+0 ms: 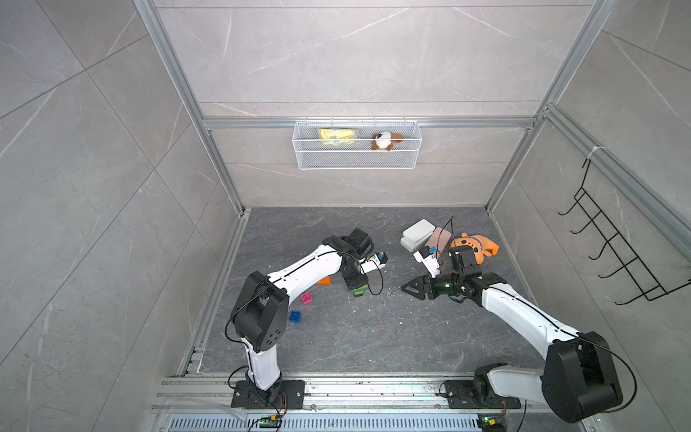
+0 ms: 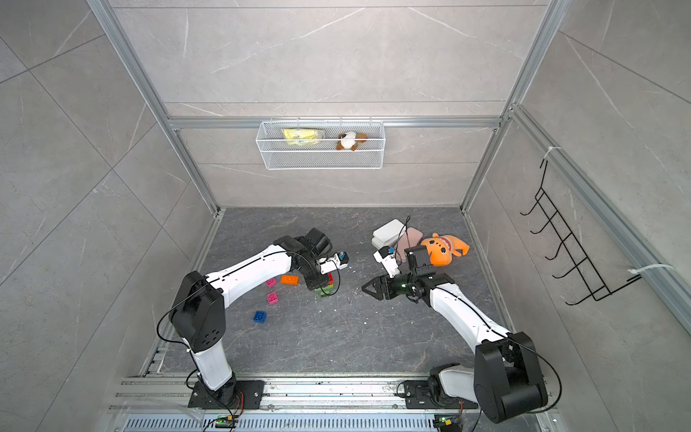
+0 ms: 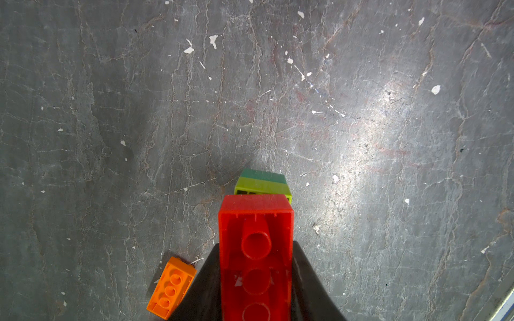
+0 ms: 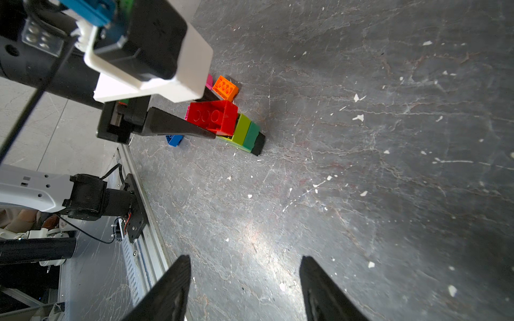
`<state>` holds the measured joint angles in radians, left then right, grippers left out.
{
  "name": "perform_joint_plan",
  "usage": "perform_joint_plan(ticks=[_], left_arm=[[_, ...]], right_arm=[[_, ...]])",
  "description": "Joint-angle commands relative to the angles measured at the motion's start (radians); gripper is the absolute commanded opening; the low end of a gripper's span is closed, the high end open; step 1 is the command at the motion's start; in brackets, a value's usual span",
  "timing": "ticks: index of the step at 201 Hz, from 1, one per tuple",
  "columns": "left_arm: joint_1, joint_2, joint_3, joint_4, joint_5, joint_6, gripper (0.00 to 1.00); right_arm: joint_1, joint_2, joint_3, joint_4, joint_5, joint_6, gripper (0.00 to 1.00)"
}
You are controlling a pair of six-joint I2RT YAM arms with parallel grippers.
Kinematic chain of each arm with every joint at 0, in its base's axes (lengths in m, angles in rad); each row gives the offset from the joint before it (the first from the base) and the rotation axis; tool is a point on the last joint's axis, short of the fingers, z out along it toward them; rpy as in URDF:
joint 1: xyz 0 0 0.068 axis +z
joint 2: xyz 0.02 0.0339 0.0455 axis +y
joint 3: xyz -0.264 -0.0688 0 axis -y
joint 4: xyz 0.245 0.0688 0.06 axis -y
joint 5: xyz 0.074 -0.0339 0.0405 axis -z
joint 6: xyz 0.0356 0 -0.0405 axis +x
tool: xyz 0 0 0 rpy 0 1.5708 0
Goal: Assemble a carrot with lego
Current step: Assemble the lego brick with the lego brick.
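The carrot (image 4: 249, 134) is a short stack of lime, dark green and black layers, with its black end on the table. It also shows in both top views (image 1: 361, 291) (image 2: 324, 291). My left gripper (image 3: 256, 246) (image 2: 318, 282) points down and is shut on a red brick (image 3: 256, 222) (image 4: 214, 116), which sits against the stack's lime layer. Loose lego lies left of it: an orange brick (image 2: 289, 279) (image 3: 171, 287), two pink bricks (image 2: 271, 282) (image 2: 272, 297) and a blue brick (image 2: 260, 316). My right gripper (image 4: 244, 258) (image 1: 405, 288) hovers open and empty to the right of the stack.
White cases (image 1: 418, 233), a pink case (image 1: 441, 239) and an orange plush toy (image 1: 476, 248) lie at the back right, behind my right arm. A wire basket (image 1: 357, 161) hangs on the back wall. A black hook rack (image 1: 613, 254) hangs on the right wall.
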<state>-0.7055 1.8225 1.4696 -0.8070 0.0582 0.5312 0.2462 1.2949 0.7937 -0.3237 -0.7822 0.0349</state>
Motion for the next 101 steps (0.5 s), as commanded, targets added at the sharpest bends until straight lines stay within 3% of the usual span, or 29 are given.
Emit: perform_joint_plan(ticks=[1,59,101], left_arm=[[0.01,0.018,-0.011,-0.005,0.009,0.012,0.2],[0.034,0.025,-0.025,0.002,0.048,0.07,0.22],[0.035,0.038,-0.041,0.008,0.04,0.037,0.23]], right_arm=[[-0.002,0.004,0.0,-0.011,0.003,0.007,0.65],[-0.001,0.01,0.002,-0.011,0.003,0.008,0.65],[-0.001,0.008,0.003,-0.02,0.013,0.004,0.65]])
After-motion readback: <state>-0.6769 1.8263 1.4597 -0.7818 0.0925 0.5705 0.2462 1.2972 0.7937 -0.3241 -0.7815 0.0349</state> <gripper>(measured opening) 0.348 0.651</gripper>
